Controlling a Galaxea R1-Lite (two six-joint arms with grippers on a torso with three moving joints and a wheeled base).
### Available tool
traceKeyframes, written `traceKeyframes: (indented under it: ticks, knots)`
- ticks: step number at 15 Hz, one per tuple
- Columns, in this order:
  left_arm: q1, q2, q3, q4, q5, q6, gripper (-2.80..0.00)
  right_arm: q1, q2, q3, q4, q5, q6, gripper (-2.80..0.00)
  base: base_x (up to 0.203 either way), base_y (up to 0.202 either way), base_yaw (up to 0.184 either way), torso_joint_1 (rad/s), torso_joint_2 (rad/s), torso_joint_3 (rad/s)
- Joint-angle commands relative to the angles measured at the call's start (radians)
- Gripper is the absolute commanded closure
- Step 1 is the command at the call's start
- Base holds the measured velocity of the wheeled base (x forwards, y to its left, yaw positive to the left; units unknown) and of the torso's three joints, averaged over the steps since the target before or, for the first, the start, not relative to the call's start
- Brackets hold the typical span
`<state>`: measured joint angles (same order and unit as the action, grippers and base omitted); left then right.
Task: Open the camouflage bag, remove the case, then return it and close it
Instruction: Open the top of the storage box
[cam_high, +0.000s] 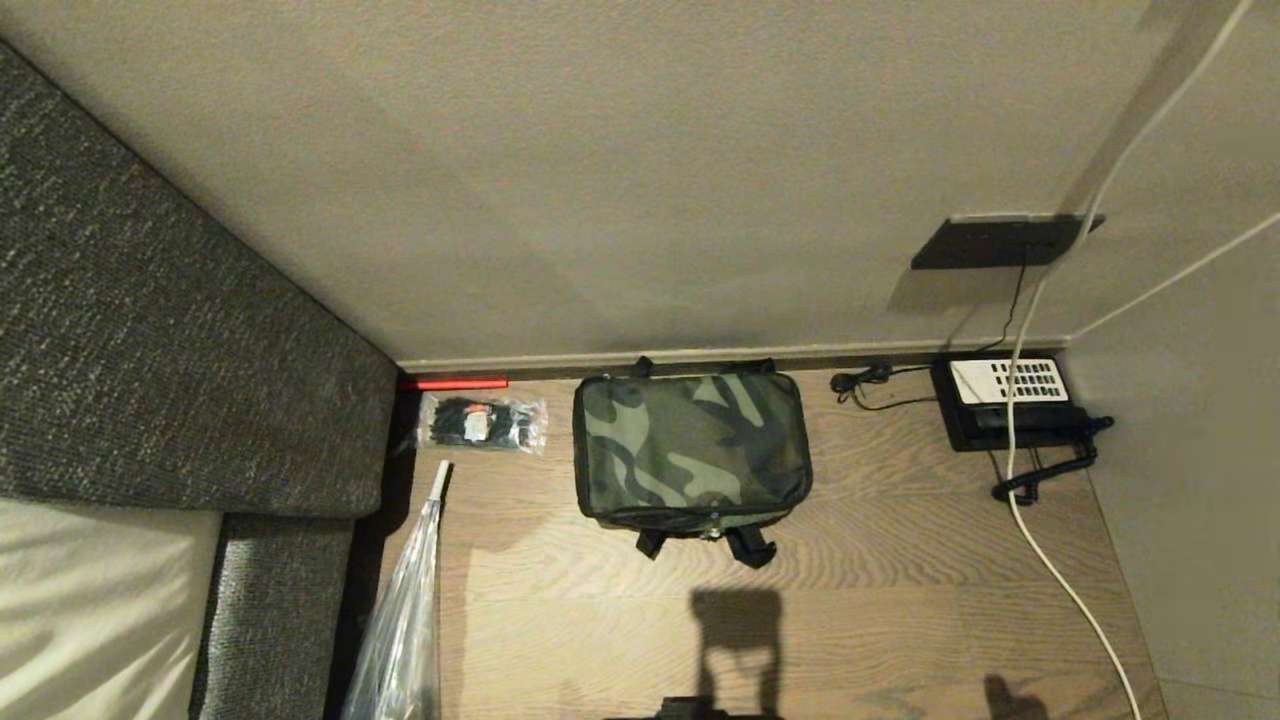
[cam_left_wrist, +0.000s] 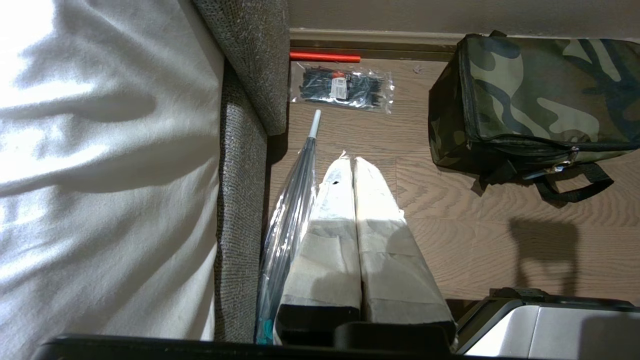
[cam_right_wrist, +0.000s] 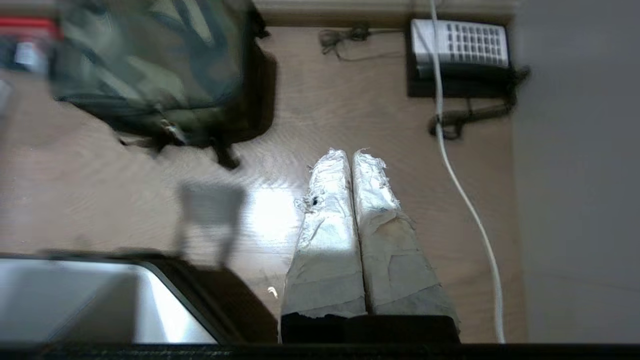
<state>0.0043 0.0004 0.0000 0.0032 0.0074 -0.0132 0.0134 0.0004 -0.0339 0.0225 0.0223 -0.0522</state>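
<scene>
One camouflage bag sits shut on the wooden floor, its back edge against the skirting of the wall. It is a boxy soft thing with a green, brown and black cloth lid, black sides and black straps sticking out at front and back. To its left lies a clear crinkled packet of black ties, with a thin red strip behind it and a folded clear umbrella beside the coarse grey sofa. To its right, well apart, stands a black telephone with a white cable trailing past. Bare floor lies open in front of the bag. Each pincer, left and right, hangs above that floor short of the bag, its tape-wrapped fingers pressed together, holding nothing.
</scene>
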Motion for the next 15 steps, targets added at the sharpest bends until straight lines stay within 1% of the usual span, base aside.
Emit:
traceKeyframes:
  ticks: [1,3,4,5,6,8,10,11,12,13,15]
  knots:
    - [0.000,-0.001,0.003,0.000,0.000,-0.001,0.00,0.000,-0.004,-0.197,0.141,0.030,0.022,0.00,0.000,0.000,0.000,0.000,0.00,0.000]
    - [0.000,-0.002,0.003,0.000,0.000,-0.001,0.00,0.000,-0.003,-0.490,0.458,0.087,0.065,0.00,0.000,0.000,0.000,0.000,0.00,0.000]
    - [0.000,-0.002,0.003,0.000,0.000,-0.001,0.00,0.000,0.010,-0.600,0.574,0.123,0.100,0.00,0.000,0.000,0.000,0.000,0.00,0.000]
    - [0.000,-0.002,0.003,0.000,0.000,-0.001,0.00,0.000,0.050,-0.669,0.622,0.143,0.127,0.00,0.000,0.000,0.000,0.000,0.00,0.000]
    - [0.000,0.000,0.003,0.000,0.000,-0.001,0.00,0.006,0.129,-0.705,0.645,0.159,0.167,0.00,0.000,0.000,0.000,0.000,0.00,0.000]
    - [0.000,-0.002,0.003,0.000,0.000,-0.001,0.00,0.033,0.369,-0.732,0.657,0.180,0.232,0.00,0.000,0.000,0.000,0.000,0.00,0.000]
    - [0.000,-0.002,0.003,0.000,0.000,-0.001,0.00,0.057,0.687,-0.710,0.594,0.196,0.279,0.00,0.000,0.000,0.000,0.000,0.00,0.000]
    - [0.000,-0.002,0.003,0.000,0.000,-0.001,0.00,0.066,0.832,-0.684,0.524,0.203,0.295,0.00,0.000,0.000,0.000,0.000,0.00,0.000]
    - [0.000,-0.002,0.003,0.000,0.000,-0.001,0.00,0.078,0.980,-0.660,0.416,0.209,0.305,0.00,0.000,0.000,0.000,0.000,0.00,0.000]
    - [0.000,-0.002,0.003,0.000,0.000,-0.001,0.00,0.097,1.119,-0.643,0.273,0.212,0.308,0.00,0.000,0.000,0.000,0.000,0.00,0.000]
    - [0.000,-0.002,0.003,0.000,0.000,-0.001,0.00,0.134,1.369,-0.624,-0.059,0.209,0.291,0.00,0.000,0.000,0.000,0.000,0.00,0.000]
